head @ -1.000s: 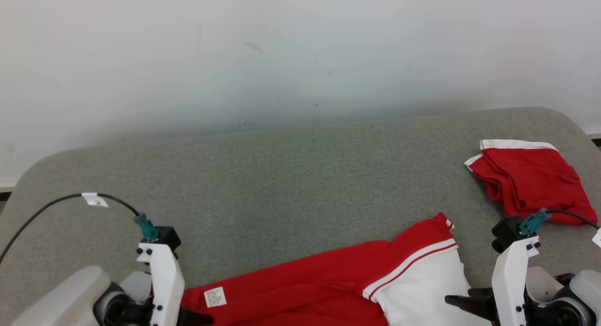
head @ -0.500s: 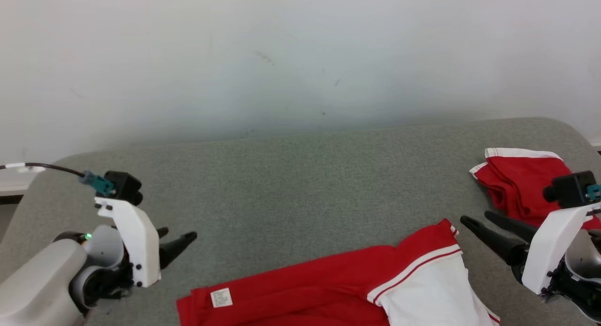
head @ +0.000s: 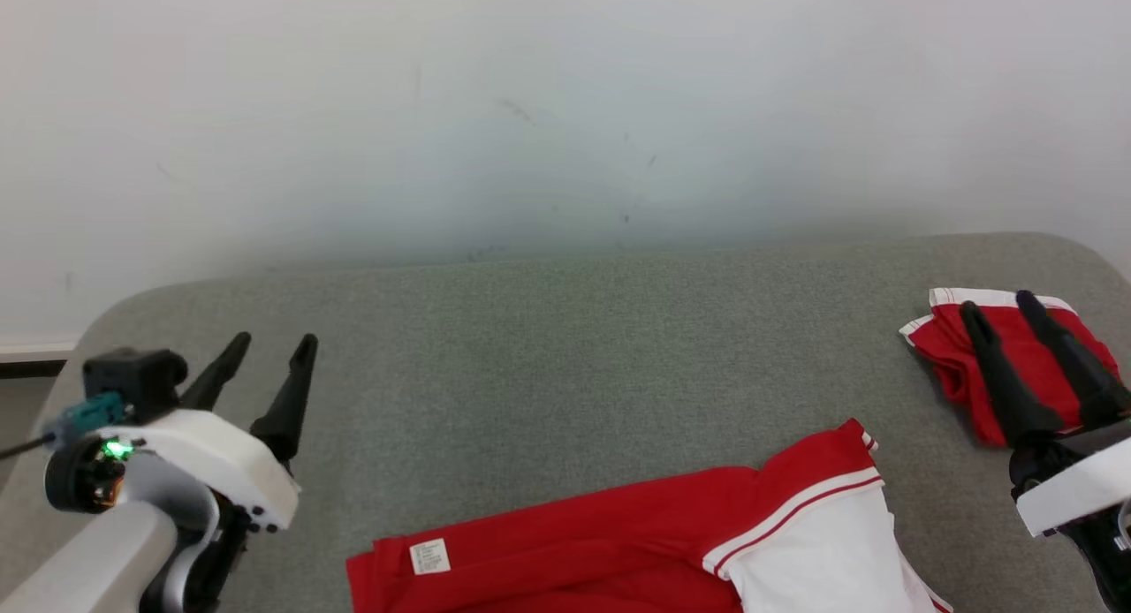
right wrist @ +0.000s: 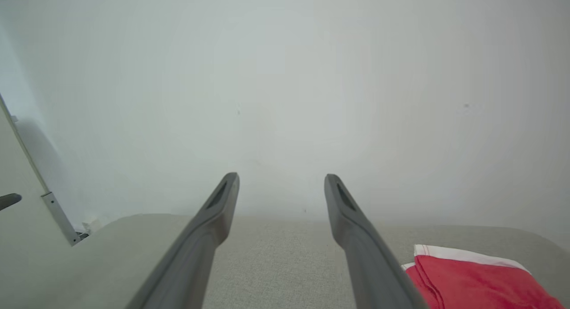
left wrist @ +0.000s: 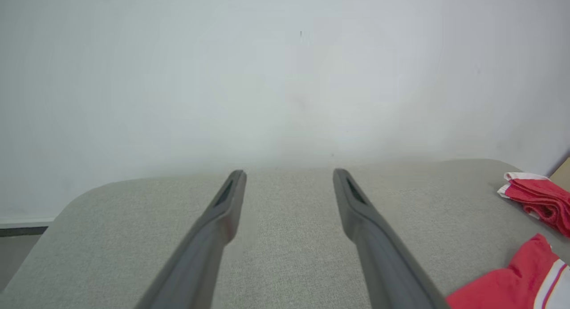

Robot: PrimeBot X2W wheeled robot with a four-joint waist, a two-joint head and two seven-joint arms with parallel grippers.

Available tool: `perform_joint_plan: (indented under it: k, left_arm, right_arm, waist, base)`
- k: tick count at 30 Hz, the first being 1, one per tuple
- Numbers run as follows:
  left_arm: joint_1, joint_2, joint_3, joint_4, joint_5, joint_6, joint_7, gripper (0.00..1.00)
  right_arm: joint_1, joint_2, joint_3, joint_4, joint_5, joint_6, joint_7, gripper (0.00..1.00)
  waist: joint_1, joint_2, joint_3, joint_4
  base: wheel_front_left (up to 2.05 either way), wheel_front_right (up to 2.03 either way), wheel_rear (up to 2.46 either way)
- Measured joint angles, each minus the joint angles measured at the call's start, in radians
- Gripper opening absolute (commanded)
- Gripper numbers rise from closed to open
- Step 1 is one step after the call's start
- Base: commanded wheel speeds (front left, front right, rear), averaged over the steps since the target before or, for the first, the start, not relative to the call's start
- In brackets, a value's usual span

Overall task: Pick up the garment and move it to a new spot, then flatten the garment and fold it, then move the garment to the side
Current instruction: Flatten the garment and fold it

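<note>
Head view: a pale, scuffed wall runs behind a grey fabric-topped table with rounded corners. The left claw hangs over the table's left end, its two dark fingers spread apart and holding nothing. To its right and nearer the robot lies the garment, red with a white panel and striped trim, spread on the cloth, with a small white label near its left edge. Further right, the right claw is likewise spread and empty. Its fingers cross in front of a folded red pile at the table's right end; whether they touch it cannot be told. The garment's near side is cut off by the bottom of the frame, so its full shape is unclear. In the right wrist view, a pale panel with a metal rail stands left of that claw, hard to identify.
</note>
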Motion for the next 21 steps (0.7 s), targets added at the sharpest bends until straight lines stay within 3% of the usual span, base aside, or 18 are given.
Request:
perform_joint_plan:
  k: [4,9,11,14,21]
  left_arm:
    - [0.063,-0.008,0.034,-0.052,0.030,0.054,-0.096,1.00]
    - [0.152,-0.042,0.095,-0.099,0.097,0.101,-0.128,1.00]
    - [0.191,-0.073,0.167,-0.134,0.158,0.116,-0.131,1.00]
    - [0.285,-0.137,0.277,-0.173,0.218,0.107,-0.132,1.00]
    - [0.458,-0.309,0.434,-0.197,0.376,0.045,-0.132,1.00]
  right_arm:
    - [0.079,0.071,-0.104,0.015,-0.084,0.000,-0.049,1.00]
    - [0.181,0.166,-0.210,0.028,-0.172,0.000,-0.077,1.00]
    - [0.216,0.197,-0.229,0.023,-0.199,0.000,-0.085,1.00]
    - [0.253,0.226,-0.248,0.012,-0.269,0.000,-0.106,1.00]
    - [0.333,0.303,-0.270,0.049,-0.335,0.000,-0.131,1.00]
  waist:
    - [0.0000,0.0000,0.000,0.006]
    - [0.0000,0.0000,0.008,0.014]
    - [0.0000,-0.0001,0.010,0.015]
    - [0.0000,0.0000,0.014,0.009]
    - [0.0000,0.0000,0.027,0.004]
  base:
    - [0.00,0.00,0.00]
    - [0.00,0.00,0.00]
    - [0.00,0.00,0.00]
    - [0.00,0.00,0.00]
    - [0.00,0.00,0.00]
